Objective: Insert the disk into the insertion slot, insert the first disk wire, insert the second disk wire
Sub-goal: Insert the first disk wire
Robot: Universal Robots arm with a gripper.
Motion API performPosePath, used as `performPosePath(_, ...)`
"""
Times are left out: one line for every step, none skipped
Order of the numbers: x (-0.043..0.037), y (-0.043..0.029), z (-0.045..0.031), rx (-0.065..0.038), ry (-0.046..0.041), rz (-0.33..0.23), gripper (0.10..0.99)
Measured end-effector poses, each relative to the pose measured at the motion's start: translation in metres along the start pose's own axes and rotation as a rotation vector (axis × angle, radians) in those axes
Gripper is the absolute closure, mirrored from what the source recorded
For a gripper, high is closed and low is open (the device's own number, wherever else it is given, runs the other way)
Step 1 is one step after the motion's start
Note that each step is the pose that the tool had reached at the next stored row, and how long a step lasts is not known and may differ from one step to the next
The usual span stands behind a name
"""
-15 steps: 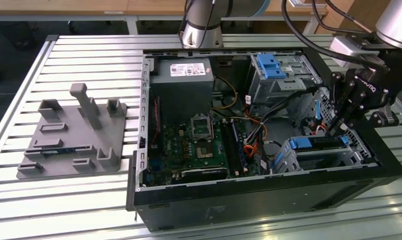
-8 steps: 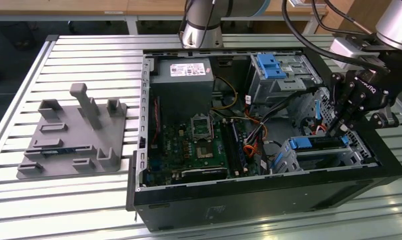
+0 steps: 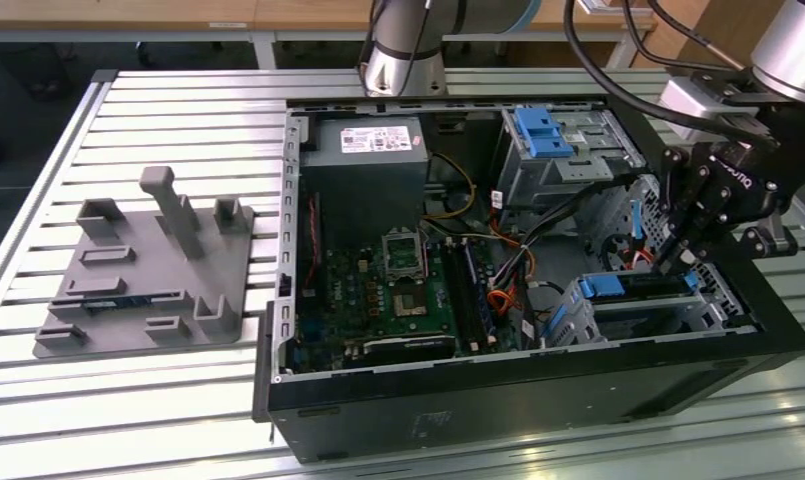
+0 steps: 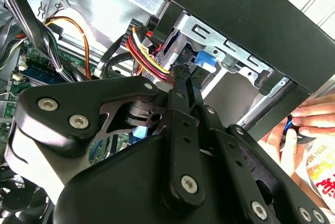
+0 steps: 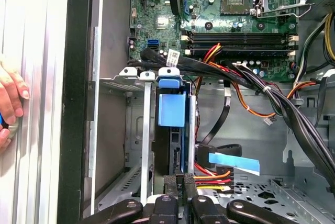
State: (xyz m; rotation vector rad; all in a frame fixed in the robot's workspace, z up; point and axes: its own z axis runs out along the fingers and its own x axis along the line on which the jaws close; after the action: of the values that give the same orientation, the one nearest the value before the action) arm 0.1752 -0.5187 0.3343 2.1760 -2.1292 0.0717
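Note:
The disk [image 3: 638,285], in its blue carrier, sits inside the insertion slot [image 3: 702,312], the low grey cage at the case's corner on the exterior view's right. The first wrist view shows the disk [image 5: 171,110] edge-on within the cage [image 5: 133,85]. My gripper [image 3: 672,262] reaches down into the case right at the disk's end. In both wrist views the gripper [image 4: 184,80] [image 5: 178,198] is shut on the black plug of a disk wire [image 5: 175,183] with red, yellow and orange strands, held close to the disk's connector edge. A second cable with a blue tab [image 5: 233,162] lies beside it.
A taller cage with a blue latch [image 3: 552,135], the power supply [image 3: 365,160] and the motherboard [image 3: 389,290] fill the case. Cable bundles [image 5: 246,80] cross near the disk. A person's hand [image 5: 10,98] rests outside the case wall. A grey fixture plate [image 3: 149,270] stands on the table.

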Motion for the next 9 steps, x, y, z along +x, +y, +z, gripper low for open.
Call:
performPosePath(0.0000, 0.0000, 0.0002, 0.000, 0.0000, 0.000, 0.918)
performPosePath(0.0000, 0.0000, 0.0004, 0.000, 0.0000, 0.000, 0.918)
performPosePath(-0.0001, 0.0000, 0.0007, 0.000, 0.0000, 0.000, 0.918)
performPosePath(-0.0001, 0.0000, 0.0010, 0.000, -0.0001, 0.000, 0.918)
performPosePath(-0.0001, 0.0000, 0.0012, 0.000, -0.0001, 0.000, 0.918)
performPosePath(-0.0001, 0.0001, 0.0014, 0.000, 0.0000, 0.000, 0.918)
performPosePath(-0.0002, 0.0001, 0.0017, 0.000, -0.0001, 0.000, 0.918)
performPosePath(-0.0002, 0.0002, 0.0019, 0.000, -0.0001, 0.000, 0.918)
performPosePath(-0.0002, 0.0003, 0.0021, 0.000, -0.0001, 0.000, 0.918)
